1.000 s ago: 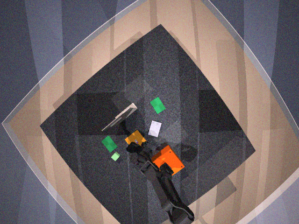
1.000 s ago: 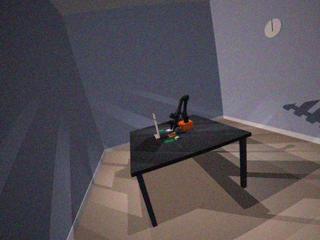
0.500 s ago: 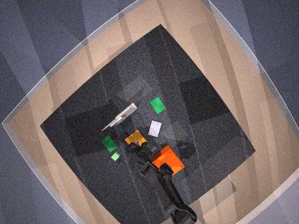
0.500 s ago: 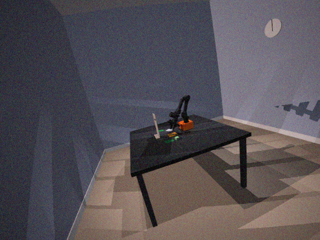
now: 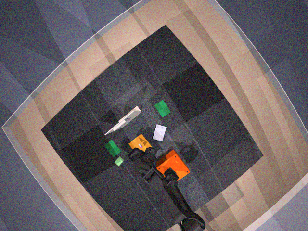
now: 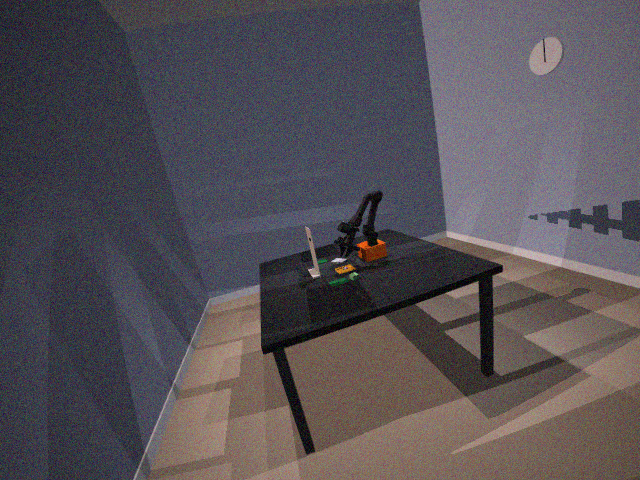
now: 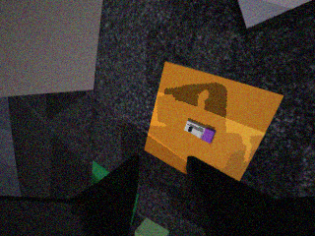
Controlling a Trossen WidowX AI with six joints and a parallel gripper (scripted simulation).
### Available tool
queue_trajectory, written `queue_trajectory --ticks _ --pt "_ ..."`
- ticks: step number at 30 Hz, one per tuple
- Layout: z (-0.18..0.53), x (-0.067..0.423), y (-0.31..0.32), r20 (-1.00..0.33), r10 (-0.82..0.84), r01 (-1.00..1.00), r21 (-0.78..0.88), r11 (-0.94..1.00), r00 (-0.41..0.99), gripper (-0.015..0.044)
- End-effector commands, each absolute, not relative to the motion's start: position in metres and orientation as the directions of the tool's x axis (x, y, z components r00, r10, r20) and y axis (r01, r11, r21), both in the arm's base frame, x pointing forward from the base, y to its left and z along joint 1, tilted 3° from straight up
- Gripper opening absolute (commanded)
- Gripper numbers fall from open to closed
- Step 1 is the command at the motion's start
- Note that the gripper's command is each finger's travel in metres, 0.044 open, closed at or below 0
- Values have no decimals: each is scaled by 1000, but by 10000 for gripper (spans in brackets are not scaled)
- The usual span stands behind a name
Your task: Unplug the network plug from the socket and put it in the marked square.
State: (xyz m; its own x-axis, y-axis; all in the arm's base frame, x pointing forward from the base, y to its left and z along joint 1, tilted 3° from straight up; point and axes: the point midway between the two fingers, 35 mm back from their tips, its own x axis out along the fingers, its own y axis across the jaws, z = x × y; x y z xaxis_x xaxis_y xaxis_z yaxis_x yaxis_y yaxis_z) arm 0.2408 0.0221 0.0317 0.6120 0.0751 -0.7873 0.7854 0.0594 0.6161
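The small white and purple plug [image 5: 140,146] [image 7: 201,129] lies flat on the orange marked square [image 5: 136,142] [image 6: 345,270] [image 7: 246,108], out of the socket. My gripper [image 5: 145,150] [image 6: 341,245] [image 7: 162,161] hovers above the near edge of the square. Its two dark fingers stand apart with nothing between them, clear of the plug. The upright white panel [image 5: 124,120] [image 6: 311,248] stands on the table beyond the square; it shows as a grey slab in the wrist view [image 7: 44,44].
Two green patches [image 5: 162,108] [image 5: 112,147], a small light green patch [image 5: 119,160] and a white patch [image 5: 159,132] lie flat on the black table around the square. The arm's orange base block [image 5: 173,165] [image 6: 372,249] stands behind the gripper.
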Motion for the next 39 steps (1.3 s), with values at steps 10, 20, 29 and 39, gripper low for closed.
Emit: queue_trajectory --ticks 10,20,29,39 --pt "47 240 23 -780 82 778 625 62 620 156" --pt "57 236 22 -780 81 778 625 62 620 156" --pt "66 233 21 -781 81 779 625 62 620 156" --pt "79 233 20 -787 75 785 617 60 613 156"
